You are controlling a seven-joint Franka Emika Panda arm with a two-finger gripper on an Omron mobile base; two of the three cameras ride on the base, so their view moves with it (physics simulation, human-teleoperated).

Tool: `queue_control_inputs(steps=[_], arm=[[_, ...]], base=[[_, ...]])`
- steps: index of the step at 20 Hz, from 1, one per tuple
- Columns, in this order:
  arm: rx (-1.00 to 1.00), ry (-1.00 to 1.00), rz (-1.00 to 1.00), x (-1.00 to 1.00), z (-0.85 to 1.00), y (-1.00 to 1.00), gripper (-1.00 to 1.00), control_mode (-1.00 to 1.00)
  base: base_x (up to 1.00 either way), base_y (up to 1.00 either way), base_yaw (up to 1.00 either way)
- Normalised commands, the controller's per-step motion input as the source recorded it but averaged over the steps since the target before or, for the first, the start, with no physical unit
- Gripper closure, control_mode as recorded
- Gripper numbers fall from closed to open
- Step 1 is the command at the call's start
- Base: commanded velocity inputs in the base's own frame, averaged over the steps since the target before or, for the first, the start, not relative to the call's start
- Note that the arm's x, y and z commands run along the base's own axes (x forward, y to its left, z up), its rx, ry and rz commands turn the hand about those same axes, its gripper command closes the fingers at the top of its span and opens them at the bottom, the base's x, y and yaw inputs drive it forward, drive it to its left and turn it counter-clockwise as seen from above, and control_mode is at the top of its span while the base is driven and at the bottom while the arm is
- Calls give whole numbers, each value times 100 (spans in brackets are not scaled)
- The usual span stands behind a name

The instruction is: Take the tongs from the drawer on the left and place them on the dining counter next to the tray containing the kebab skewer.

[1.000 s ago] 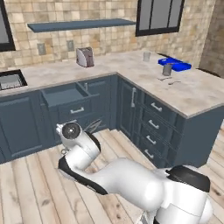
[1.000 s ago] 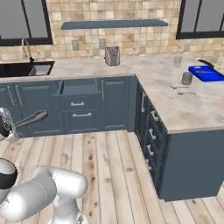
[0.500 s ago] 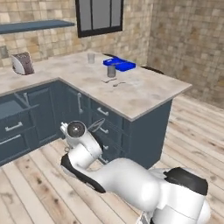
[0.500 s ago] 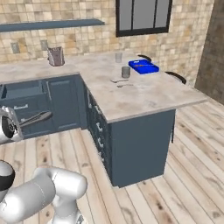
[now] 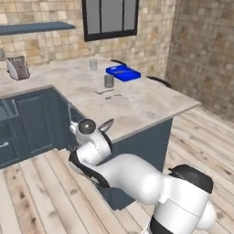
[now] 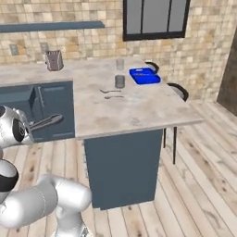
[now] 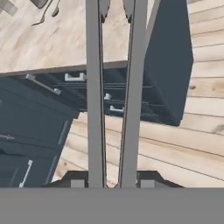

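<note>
My gripper (image 7: 111, 181) is shut on the tongs (image 7: 94, 96), whose two long grey arms run straight up the hand view. In the base views the tongs (image 5: 106, 124) (image 6: 46, 122) stick out of the gripper (image 5: 97, 129) (image 6: 28, 127) at about counter height, just off the near corner of the dining counter (image 5: 137, 105) (image 6: 139, 111). The blue tray (image 5: 123, 73) (image 6: 145, 76) sits at the counter's far side; the kebab skewer on it is too small to make out. The drawer (image 6: 23, 98) stands open at the left.
A grey cup (image 5: 109, 81) (image 6: 120, 81), a glass (image 5: 93, 64) and a fork and spoon (image 5: 108, 94) lie on the counter between me and the tray. A toaster (image 5: 17, 67) stands far left. Black stools (image 6: 178, 91) line the far side. Drawer fronts (image 7: 109, 96) lie under the slab.
The whole picture has shifted: the base has moved right, from facing the open drawer to the dining counter's corner. The gripper has kept the tongs throughout.
</note>
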Motion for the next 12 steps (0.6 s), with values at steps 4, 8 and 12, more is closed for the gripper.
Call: queue_control_inputs(steps=[4, 8, 12], arm=[[0, 0, 0, 0, 0, 0, 100, 100], [0, 0, 0, 0, 0, 0, 100, 100], [0, 0, 0, 0, 0, 0, 100, 100]], base=[[1, -100, 45], [-14, -100, 37], [-55, -100, 30]])
